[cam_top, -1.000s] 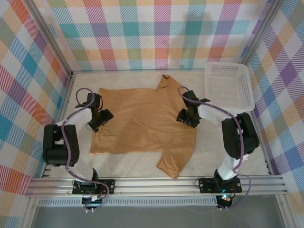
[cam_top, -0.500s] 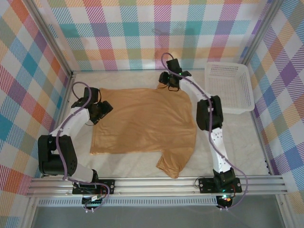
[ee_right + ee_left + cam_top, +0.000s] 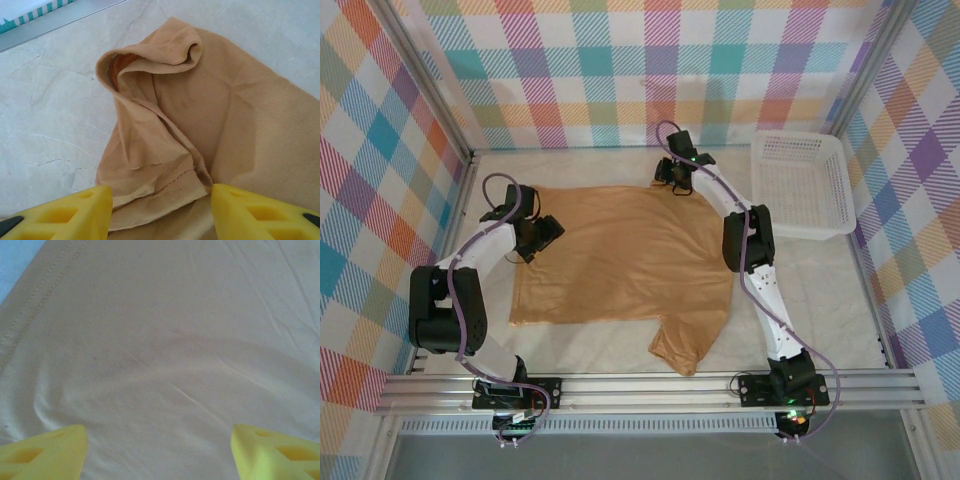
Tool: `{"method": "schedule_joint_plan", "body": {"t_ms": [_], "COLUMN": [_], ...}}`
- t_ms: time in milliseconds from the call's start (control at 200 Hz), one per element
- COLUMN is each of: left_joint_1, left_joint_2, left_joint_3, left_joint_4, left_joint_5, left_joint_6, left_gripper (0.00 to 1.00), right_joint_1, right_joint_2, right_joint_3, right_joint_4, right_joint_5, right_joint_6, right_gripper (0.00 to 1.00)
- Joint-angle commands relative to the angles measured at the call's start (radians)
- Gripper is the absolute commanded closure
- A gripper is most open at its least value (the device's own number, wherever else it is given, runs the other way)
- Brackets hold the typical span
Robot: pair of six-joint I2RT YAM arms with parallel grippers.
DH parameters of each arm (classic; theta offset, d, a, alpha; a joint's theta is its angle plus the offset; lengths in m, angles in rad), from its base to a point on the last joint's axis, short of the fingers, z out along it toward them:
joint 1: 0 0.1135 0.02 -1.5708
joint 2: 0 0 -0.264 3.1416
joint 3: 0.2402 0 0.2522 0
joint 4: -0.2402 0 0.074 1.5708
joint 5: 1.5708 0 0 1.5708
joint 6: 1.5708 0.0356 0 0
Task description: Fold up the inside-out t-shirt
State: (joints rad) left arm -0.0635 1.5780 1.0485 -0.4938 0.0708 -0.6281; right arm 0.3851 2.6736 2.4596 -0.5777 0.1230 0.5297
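Hovering low, my left gripper (image 3: 159, 450) has its jaws spread wide over smooth, flat cloth of the inside-out t-shirt (image 3: 620, 250), with the stitched hem (image 3: 35, 305) ahead-left. My right gripper (image 3: 160, 212) is spread too, pinching nothing. The crumpled sleeve (image 3: 150, 115) lies bunched on the table (image 3: 45, 115), between and just ahead of those jaws. White mesh basket (image 3: 800, 185) off right, apart.

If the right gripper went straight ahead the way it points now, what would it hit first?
The right gripper would first meet the bunched-up sleeve of the t-shirt, lying just ahead of its open jaws. It looks close, though depth is unclear.
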Motion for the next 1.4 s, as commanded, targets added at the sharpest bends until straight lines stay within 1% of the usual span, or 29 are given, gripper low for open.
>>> {"method": "schedule_joint_plan", "body": {"t_ms": [0, 85, 150, 245, 380, 525, 605, 715, 810, 905, 1040, 1075, 1135, 1200, 1300, 1350, 1395], "left_joint_1": [-0.01, -0.011, -0.011, -0.01, -0.01, -0.011, -0.011, -0.01, -0.011, -0.01, -0.011, -0.011, -0.011, -0.011, -0.011, -0.01, -0.012], "left_joint_2": [0.007, 0.005, 0.005, 0.004, -0.001, -0.002, 0.0, 0.004, 0.007, 0.01, 0.008, 0.005, -0.012, -0.046, -0.093, -0.104, -0.108], "left_joint_3": [0.034, 0.035, 0.036, 0.035, 0.035, 0.04, 0.044, 0.047, 0.045, 0.045, 0.044, 0.044, 0.038, 0.018, -0.003, -0.003, -0.005], "left_joint_4": [0.005, 0.003, 0.001, -0.001, -0.01, -0.022, -0.026, -0.026, -0.028, -0.026, -0.027, -0.03, -0.039, -0.039, -0.041, -0.047, -0.048], "left_joint_5": [0.014, 0.011, 0.01, 0.01, 0.004, -0.003, -0.006, -0.003, -0.005, -0.006, -0.009, -0.015, -0.018, -0.02, -0.019, -0.016, -0.008], "left_joint_6": [0.001, -0.001, 0.001, 0.001, 0.008, 0.017, 0.019, 0.022, 0.024, 0.024, 0.022, 0.021, 0.016, 0.007, 0.002, 0.005, 0.003], "left_gripper": [0.25, 0.25, 0.25, 0.25, 0.25, 0.25, 0.26, 0.26, 0.26, 0.27, 0.27, 0.27, 0.27, 0.26, 0.25, 0.25, 0.25], "right_joint_1": [-0.008, -0.011, -0.011, -0.011, -0.013, -0.014, -0.014, -0.014, -0.014, -0.013, -0.013, -0.012, -0.015, -0.019, -0.033, -0.043, -0.047], "right_joint_2": [0.004, 0.004, 0.007, 0.013, 0.019, 0.019, 0.02, 0.017, 0.002, -0.007, 0.031, 0.05, 0.083, 0.119, 0.118, 0.075, 0.018], "right_joint_3": [0.033, 0.032, 0.032, 0.032, 0.035, 0.038, 0.042, 0.061, 0.062, 0.061, 0.07, 0.083, 0.125, 0.192, 0.256, 0.225, 0.154], "right_joint_4": [-0.019, -0.02, -0.012, 0.002, 0.012, 0.017, 0.021, 0.019, 0.035, 0.095, 0.251, 0.286, 0.316, 0.322, 0.224, 0.149, 0.098], "right_joint_5": [0.009, 0.007, -0.002, -0.023, -0.031, -0.036, -0.042, -0.063, -0.084, -0.142, -0.294, -0.33, -0.395, -0.473, -0.551, -0.563, -0.566], "right_joint_6": [-0.022, -0.019, -0.016, -0.01, -0.002, 0.002, 0.002, 0.009, 0.034, 0.081, 0.201, 0.227, 0.283, 0.318, 0.32, 0.29, 0.253], "right_gripper": [0.44, 0.41, 0.41, 0.47, 0.6, 0.63, 0.73, 1.0, 1.0, 1.0, 1.0, 0.95, 0.81, 0.58, 0.56, 0.55, 0.54]}}
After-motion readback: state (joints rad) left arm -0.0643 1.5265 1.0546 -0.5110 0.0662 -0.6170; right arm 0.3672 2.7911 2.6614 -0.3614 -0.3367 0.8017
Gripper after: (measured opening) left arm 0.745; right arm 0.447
